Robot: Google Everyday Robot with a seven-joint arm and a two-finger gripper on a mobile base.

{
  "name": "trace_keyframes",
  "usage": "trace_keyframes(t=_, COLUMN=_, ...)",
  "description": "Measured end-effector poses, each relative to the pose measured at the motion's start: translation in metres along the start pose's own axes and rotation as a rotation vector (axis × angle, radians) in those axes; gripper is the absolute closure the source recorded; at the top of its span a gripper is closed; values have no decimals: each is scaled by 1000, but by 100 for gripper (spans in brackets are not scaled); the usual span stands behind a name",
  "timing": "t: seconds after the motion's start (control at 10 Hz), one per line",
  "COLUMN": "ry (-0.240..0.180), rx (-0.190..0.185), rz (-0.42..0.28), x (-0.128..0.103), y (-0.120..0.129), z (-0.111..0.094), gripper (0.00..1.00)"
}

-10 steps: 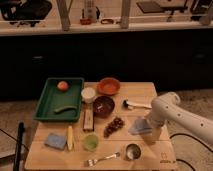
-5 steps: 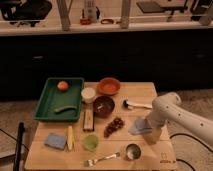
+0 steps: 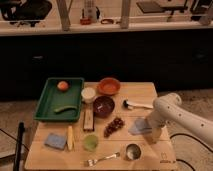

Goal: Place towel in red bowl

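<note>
Towel [image 3: 138,127], a small pale blue cloth, lies flat on the right part of the wooden table [image 3: 145,92], with its right edge under or against the gripper [image 3: 153,131]. The gripper comes down at the end of the white arm [image 3: 172,111] that reaches in from the right. Whether it is apart, together or clamped on the cloth cannot be told from this view. The towel's visible part spreads from the gripper toward the picture's left, so the grasp point, if there is one, sits at the cloth's right margin rather than its middle. Just left of the towel is a bunch of dark grapes [image 3: 114,126]. Beyond them, further left and further back, stands a dark maroon bowl [image 3: 103,106], and behind that, near the table's far edge, an orange-red bowl [image 3: 108,86]. I judge the brighter one to be the red bowl of the task, though the maroon one could be meant. Either way the coming carry runs leftward and away from the arm's base. A white-handled brush [image 3: 138,104] lies between the towel and the far bowl, so the cloth would need lifting clear before it travels.
</note>
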Motion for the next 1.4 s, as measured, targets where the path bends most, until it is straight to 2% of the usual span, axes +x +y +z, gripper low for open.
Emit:
trace_keyframes(t=0.2, ry=-30, rx=27, rz=-62, x=-21, y=-2, z=-7, gripper=20)
trace_keyframes(t=0.5, ry=-57, rx=39, rz=-121, x=-35, y=-2, z=-11, gripper=22)
trace_keyframes(t=0.7, ry=-67, rx=42, rz=-144, x=-40, y=-3, z=-8, gripper=37)
trace_keyframes(t=0.8, ry=-79, rx=43, rz=-158, x=-40, y=-6, z=-6, gripper=51)
trace_keyframes(t=1.1, ry=-90, rx=41, rz=-179, x=-42, y=-13, z=-3, gripper=78)
trace_keyframes(t=1.2, ry=-91, rx=37, rz=-178, x=-42, y=-11, z=-4, gripper=91)
trace_keyframes(t=1.4, ry=-91, rx=36, rz=-178, x=-42, y=-11, z=-4, gripper=100)
